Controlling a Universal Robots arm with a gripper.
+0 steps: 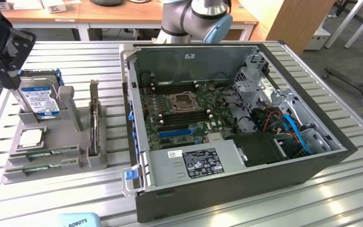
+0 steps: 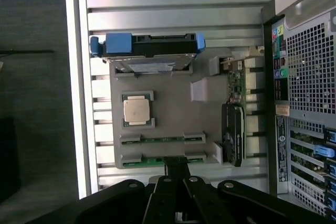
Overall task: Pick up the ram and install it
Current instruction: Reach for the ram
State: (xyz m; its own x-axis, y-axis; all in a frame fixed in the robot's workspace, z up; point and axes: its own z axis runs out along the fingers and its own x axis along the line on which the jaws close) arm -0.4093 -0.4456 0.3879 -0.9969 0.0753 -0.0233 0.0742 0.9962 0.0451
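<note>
Robot fingers shut above the ram in its holder

The gripper [image 2: 176,167] has its fingers [image 2: 169,172] pressed together, with nothing between them. They hang over the middle of the ram [image 2: 152,160], which sits in the end slot of the gray holder [image 2: 173,114] on the counter [image 1: 43,203]. Another ram stick [image 2: 163,140] sits in the slot just beside it. The open computer case [image 1: 232,189] stands near the holder.

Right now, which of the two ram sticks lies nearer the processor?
The inner ram stick, beside the processor; the other ram stick lies at the edge of the tray.
</note>
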